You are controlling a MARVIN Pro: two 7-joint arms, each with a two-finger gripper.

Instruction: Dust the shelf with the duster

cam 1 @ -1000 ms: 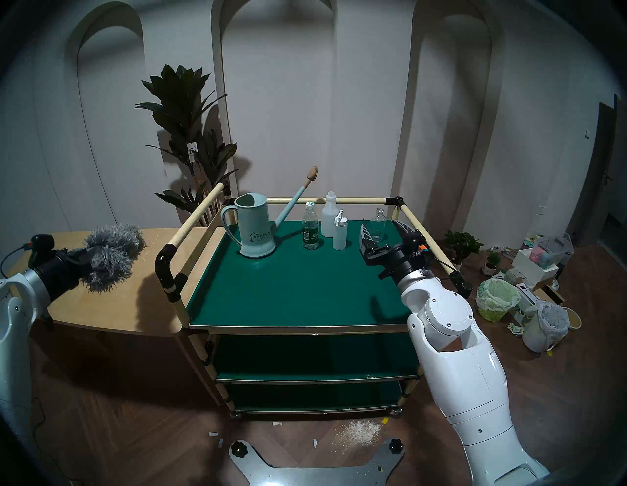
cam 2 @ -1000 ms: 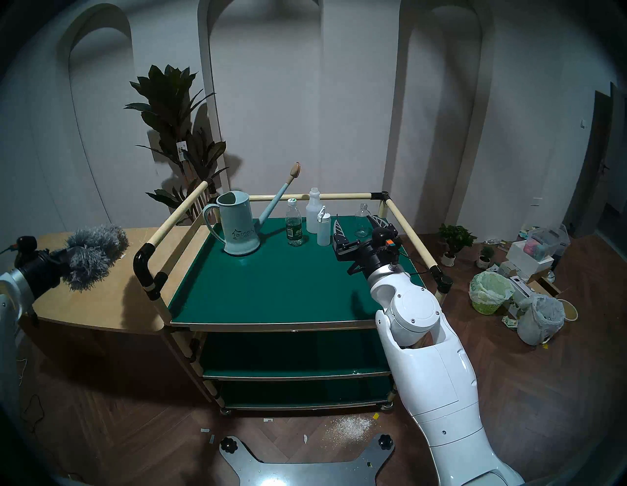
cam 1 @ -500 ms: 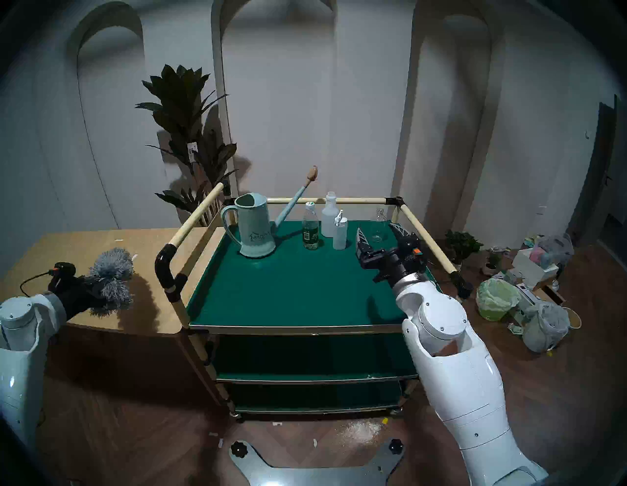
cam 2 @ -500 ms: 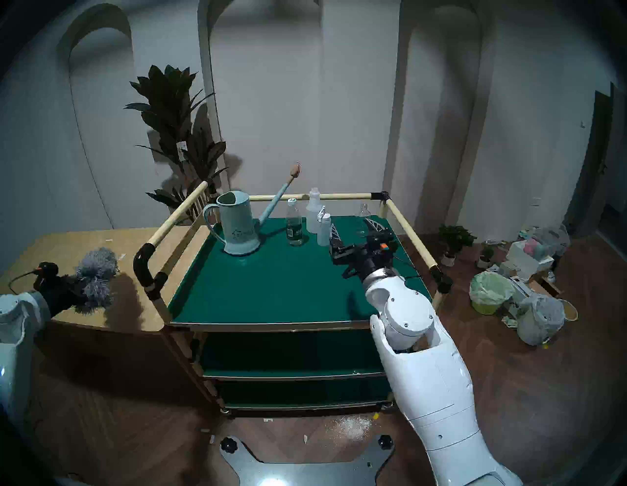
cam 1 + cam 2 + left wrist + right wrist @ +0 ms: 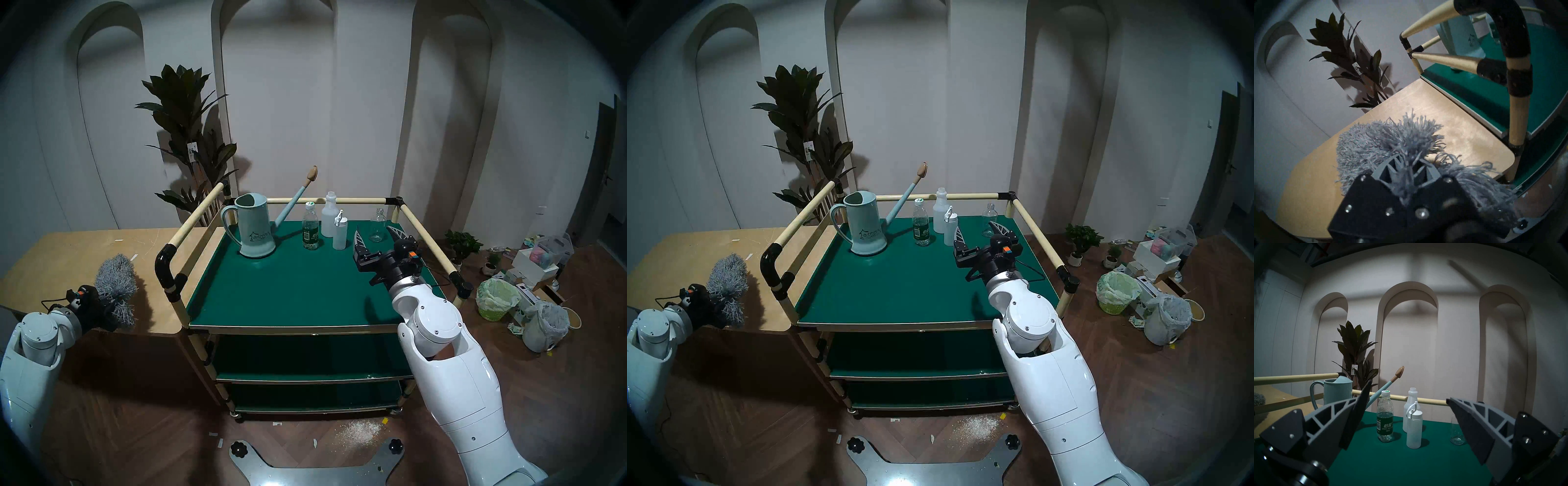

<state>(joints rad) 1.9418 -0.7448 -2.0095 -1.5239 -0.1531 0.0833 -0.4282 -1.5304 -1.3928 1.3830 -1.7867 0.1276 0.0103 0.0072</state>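
The duster (image 5: 115, 285) (image 5: 727, 281) is a shaggy grey head, held over the near right part of the tan table, left of the cart. My left gripper (image 5: 108, 302) (image 5: 1407, 162) is shut on the duster (image 5: 1381, 140) near its base, with fluff spilling around the fingers; the handle is hidden. The shelf (image 5: 288, 288) (image 5: 898, 288) (image 5: 1491, 95) is the cart's top green board inside cream rails. My right gripper (image 5: 376, 234) (image 5: 976, 230) (image 5: 1408, 390) hangs open and empty over the back right of the shelf (image 5: 1390, 463).
Along the shelf's back stand a pale blue watering can (image 5: 254, 230), a water bottle (image 5: 310, 230), two white bottles (image 5: 340, 234) and a clear glass bottle (image 5: 377, 225). The table (image 5: 68, 258) abuts the cart's left rail (image 5: 193, 217). Bins (image 5: 495, 298) and plants crowd the right floor.
My left arm moved mainly down toward the table, turning the duster from lying sideways to pointing away from me. The right gripper shifted slightly left, still open.
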